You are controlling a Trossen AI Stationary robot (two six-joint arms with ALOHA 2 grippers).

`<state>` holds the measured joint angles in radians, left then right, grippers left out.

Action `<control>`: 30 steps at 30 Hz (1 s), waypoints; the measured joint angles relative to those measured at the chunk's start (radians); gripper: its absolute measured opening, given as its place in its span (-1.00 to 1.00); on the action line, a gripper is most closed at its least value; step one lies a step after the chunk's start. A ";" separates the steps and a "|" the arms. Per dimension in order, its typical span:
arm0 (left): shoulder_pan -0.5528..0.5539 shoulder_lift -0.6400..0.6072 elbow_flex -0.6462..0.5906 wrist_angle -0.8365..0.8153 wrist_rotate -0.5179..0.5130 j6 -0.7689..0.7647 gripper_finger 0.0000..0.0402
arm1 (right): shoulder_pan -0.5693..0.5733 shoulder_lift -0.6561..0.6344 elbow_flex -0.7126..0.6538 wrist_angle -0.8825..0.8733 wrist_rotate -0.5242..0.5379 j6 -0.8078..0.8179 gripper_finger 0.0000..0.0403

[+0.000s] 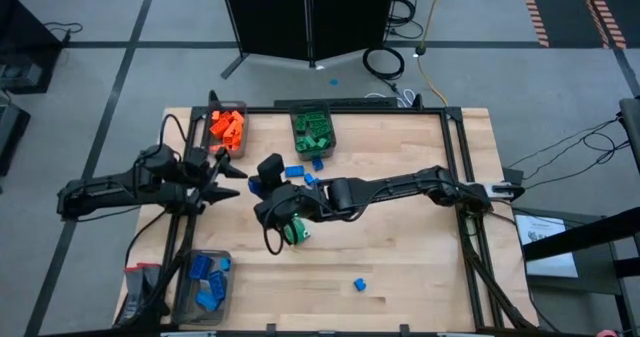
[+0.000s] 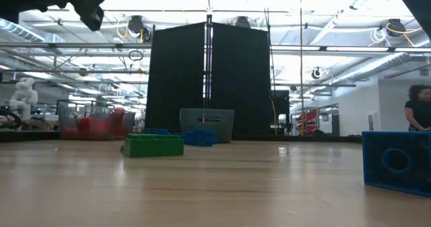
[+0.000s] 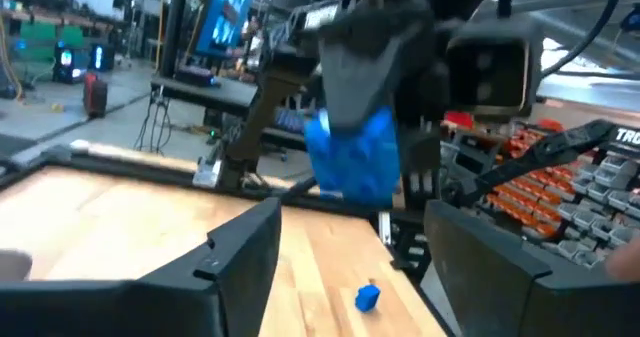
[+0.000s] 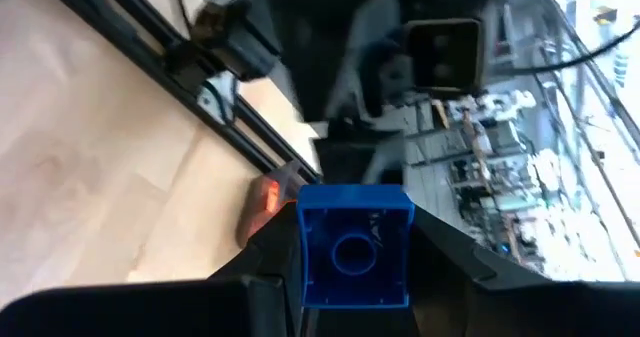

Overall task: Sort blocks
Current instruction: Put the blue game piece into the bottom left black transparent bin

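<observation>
Blue block (image 4: pixel 354 245) pinched in right gripper (image 4: pixel 352 277), mid-table facing left gripper (image 1: pixel 228 167), whose jaws stand open and empty. Looks like a handover: left should close squarely on block before right releases, then carry to blue bin (image 1: pixel 203 285).

Robotics lab: open industrial hall, exposed ceiling ducts (image 2: pixel 323 48), black partition panels (image 2: pixel 209 82), taped concrete floor (image 1: pixel 120 67).
</observation>
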<state>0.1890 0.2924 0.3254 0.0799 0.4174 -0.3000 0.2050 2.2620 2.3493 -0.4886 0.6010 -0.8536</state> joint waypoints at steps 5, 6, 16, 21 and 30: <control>0.000 0.024 0.000 0.066 0.001 -0.001 0.28 | -0.002 0.000 0.000 0.017 -0.064 0.000 -0.45; 0.000 0.030 0.000 0.079 0.001 -0.002 0.28 | -0.003 0.000 0.000 0.026 -0.074 0.000 -0.45; 0.000 0.096 0.000 0.210 0.073 -0.057 0.28 | -0.014 0.003 0.000 0.076 -0.132 -0.039 -0.45; -0.005 0.114 0.000 0.258 0.106 -0.062 0.28 | -0.016 0.006 0.000 0.083 -0.137 -0.052 -0.45; -0.038 0.176 0.000 0.330 0.107 -0.061 0.28 | -0.024 0.006 0.000 0.142 -0.187 -0.099 -0.45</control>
<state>0.1512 0.4682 0.3256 0.4095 0.5240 -0.3607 0.1808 2.2681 2.3493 -0.3462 0.4144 -0.9521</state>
